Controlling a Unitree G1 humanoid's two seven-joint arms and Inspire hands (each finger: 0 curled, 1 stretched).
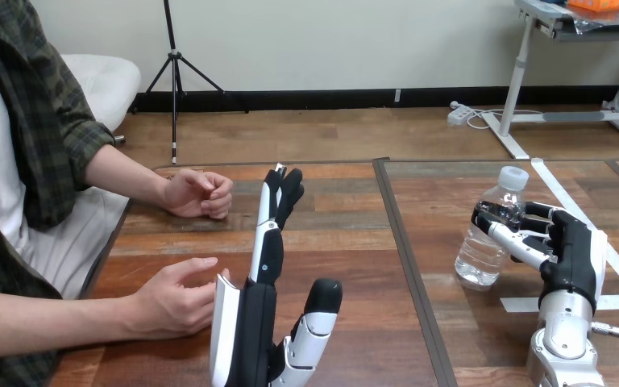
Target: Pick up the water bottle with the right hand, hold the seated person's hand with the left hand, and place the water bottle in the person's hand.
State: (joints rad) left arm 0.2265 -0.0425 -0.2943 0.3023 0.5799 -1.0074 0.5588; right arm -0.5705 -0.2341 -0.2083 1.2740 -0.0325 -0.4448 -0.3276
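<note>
Far left, we are seeing the person's upper hand (pixel 200 193) loosely closed and resting on the desk (pixel 338 242); below it the person's lower hand (pixel 169 300) is lying on its side, fingertips reaching toward the white back of the left hand (pixel 256 326); touching or just beside, we cannot tell. The left hand is standing edge-on with fingers straight and thumb spread; it is open and gripping nothing, so the hold on the person's hand is not yet made. Across the dark seam (pixel 403 242), well apart to the right, the water bottle (pixel 477 256) is standing roughly upright, capped; whether its base is on the desk or just off it we cannot tell. The right hand (pixel 571 260) is wrapping it from the right, thumb across the front at mid-height, fingers curled behind; it is closed on the bottle. White tape (pixel 552 181) is running behind it.

We are judging the step in hand to be securing and lifting the bottle. To do it well: firm wrap before rising; straight lift, bottle vertical; slow carry leftward over the seam; meanwhile the left hand curling gently round the person's lower hand, that palm turned up; release only once the bottle is sitting in it.
</note>
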